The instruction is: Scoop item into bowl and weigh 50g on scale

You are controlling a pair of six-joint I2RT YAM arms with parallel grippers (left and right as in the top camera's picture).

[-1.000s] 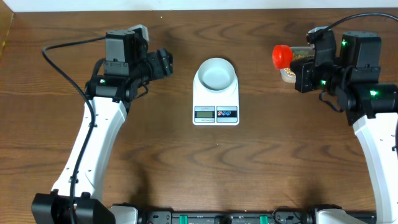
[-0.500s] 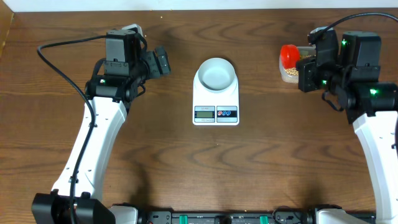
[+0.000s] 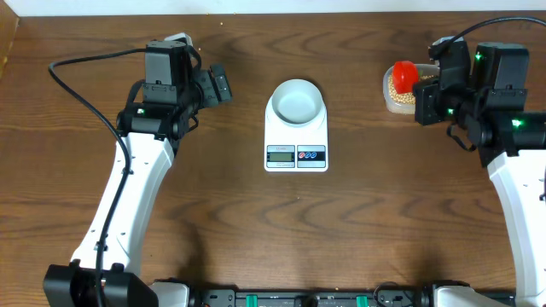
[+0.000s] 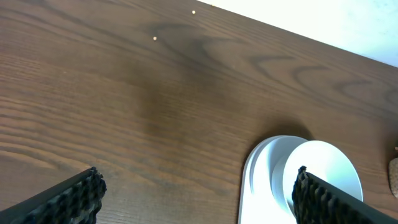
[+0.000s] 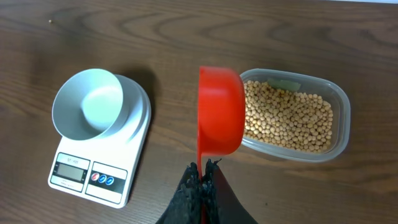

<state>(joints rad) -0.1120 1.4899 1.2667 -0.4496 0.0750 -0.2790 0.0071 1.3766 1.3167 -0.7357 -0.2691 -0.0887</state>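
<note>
**Red scoop at the tub, bowl on the scale**

Red plastic, the scoop (image 5: 221,112), stands straight ahead of the right gripper (image 5: 202,183); its thin handle runs back into the black fingers, which are pressed together on it; the cup is turned on its side, and its rim overlaps the left end of the tub (image 5: 343,118); whether it touches the beans (image 5: 289,118), or carries any, cannot be told. The beans fill the clear tub in a tan-yellow layer, just right of the cup and ahead of the gripper.

From overhead, the right gripper is at the table's (image 3: 256,222) far right, with scoop and tub beside it; the scale (image 3: 296,136) lies well apart to its left, near the middle, display and buttons on its near edge. The bowl (image 3: 296,100) sits on the scale's platform, its inside plain pale.

The left gripper (image 4: 193,199) hangs over bare wood, left of the scale and apart from it; its two ribbed fingers (image 4: 68,199) stand wide apart and grip nothing; in its wrist view the bowl shows ahead, close by the right-hand finger, not touching.
</note>
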